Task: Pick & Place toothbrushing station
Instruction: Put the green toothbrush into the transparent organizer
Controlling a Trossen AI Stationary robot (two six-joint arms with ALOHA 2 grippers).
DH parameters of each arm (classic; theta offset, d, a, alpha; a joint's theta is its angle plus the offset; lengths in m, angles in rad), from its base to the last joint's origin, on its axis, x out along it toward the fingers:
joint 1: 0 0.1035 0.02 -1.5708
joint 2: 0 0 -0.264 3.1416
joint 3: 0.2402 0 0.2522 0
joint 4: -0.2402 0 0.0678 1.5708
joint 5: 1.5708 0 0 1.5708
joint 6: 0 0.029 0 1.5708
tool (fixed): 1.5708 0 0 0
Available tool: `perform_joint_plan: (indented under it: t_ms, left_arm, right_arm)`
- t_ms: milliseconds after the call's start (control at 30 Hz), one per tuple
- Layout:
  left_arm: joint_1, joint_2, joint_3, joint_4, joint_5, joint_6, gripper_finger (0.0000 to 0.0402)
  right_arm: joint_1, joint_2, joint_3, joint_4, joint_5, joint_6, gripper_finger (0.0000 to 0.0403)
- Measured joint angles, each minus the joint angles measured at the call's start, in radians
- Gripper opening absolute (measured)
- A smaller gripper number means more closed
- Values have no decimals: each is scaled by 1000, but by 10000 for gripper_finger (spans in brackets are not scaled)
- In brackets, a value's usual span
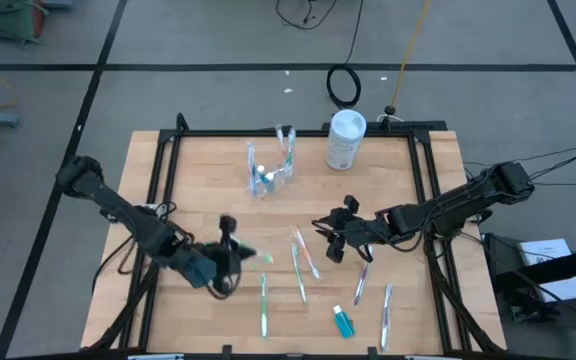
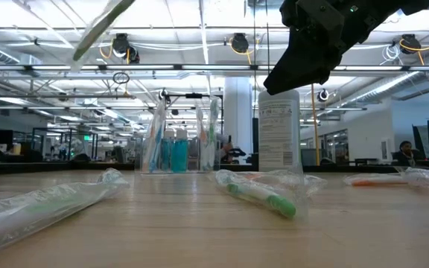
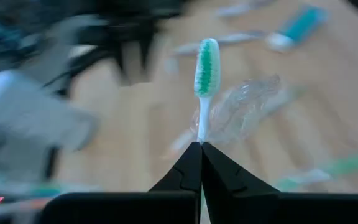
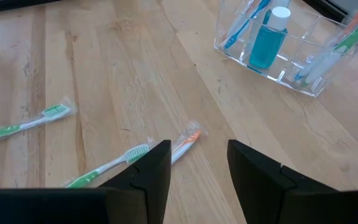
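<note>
Jaws of the left gripper (image 3: 201, 149) are pinched tight on a green toothbrush (image 3: 205, 68), gripped high on its slim, light, stiff handle, bristles up; its loose wrapper looks slippery. From above, the left gripper (image 1: 226, 262) hangs over the table (image 1: 198, 190), the clear organizer (image 1: 271, 170) well apart. Right wrist view: the right gripper (image 4: 199, 163) stands part open and empty above wrapped toothbrushes (image 4: 107, 167)

text: none legible | white canister (image 2: 278, 130) label: print unreadable
</note>
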Motion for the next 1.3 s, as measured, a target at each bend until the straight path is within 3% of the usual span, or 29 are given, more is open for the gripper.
perform_joint_plan:
  t_ms: [200,333,467,633,733,867,967,1133,1300]
  left_arm:
    - [27,-93,0,107,-122,-11,3]
    - [46,-163,0,179,-256,32,3]
    - [74,-221,-8,205,-270,-2,3]
    - [123,-259,-185,378,-312,-2,3]
    - [189,-277,-339,647,-321,60,3]
    - [308,-275,-520,1050,-255,167,3]
    - [414,-277,-610,1290,-182,148,3]
    - [576,-274,-715,1462,-30,-13,3]
    - [689,-222,-749,1462,170,-65,3]
  right_arm:
    - [0,0,0,0,0,-2,153]
    - [0,0,0,0,0,-3,153]
    - [0,0,0,0,-2,-3,153]
    - [0,0,0,0,-2,-3,153]
    - [0,0,0,0,-2,-3,153]
    - [0,0,0,0,-1,-3,153]
    - [0,0,0,0,0,-3,153]
    - [0,0,0,0,0,-11,153]
    - [0,0,0,1,0,-11,153]
